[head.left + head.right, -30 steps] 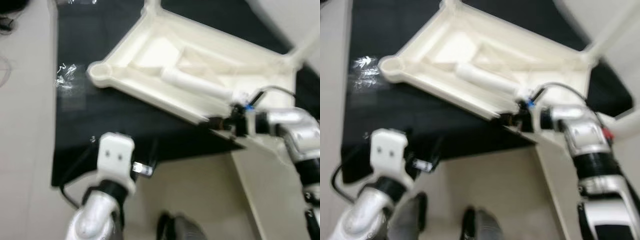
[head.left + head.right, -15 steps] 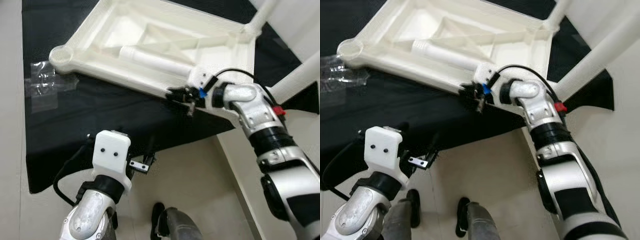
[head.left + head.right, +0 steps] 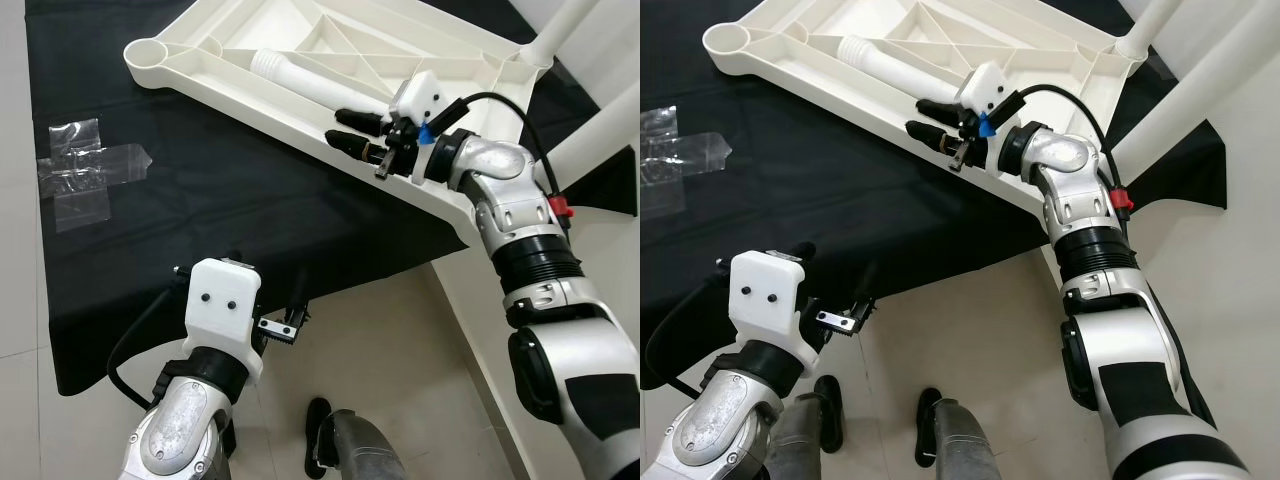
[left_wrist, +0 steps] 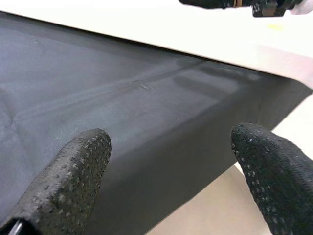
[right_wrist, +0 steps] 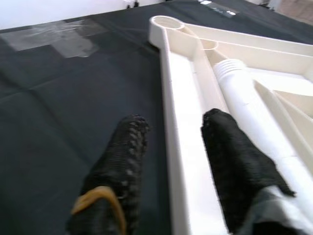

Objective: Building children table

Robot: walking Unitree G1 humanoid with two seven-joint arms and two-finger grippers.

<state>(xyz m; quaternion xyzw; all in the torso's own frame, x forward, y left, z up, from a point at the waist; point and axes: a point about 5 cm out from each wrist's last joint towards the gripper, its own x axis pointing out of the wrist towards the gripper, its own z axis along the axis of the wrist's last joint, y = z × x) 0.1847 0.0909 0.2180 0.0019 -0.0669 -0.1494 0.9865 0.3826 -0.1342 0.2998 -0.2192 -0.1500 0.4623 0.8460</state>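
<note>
Right tool (image 3: 352,128) astride tabletop (image 3: 300,45) rim, seemingly apart

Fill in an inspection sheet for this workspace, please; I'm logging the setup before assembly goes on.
Surface: black cloth spread over a table on a pale floor.
Job's things: white table top lying underside up; loose white table leg lying inside it.
Clutter: crossed strips of clear tape on the cloth.
Grippers: right gripper open, fingers straddling the table top's near rim; left gripper open, low over the cloth's near edge.
Cables: black cable looping over the right wrist.
Surroundings: a person's legs and shoes on the floor.
</note>
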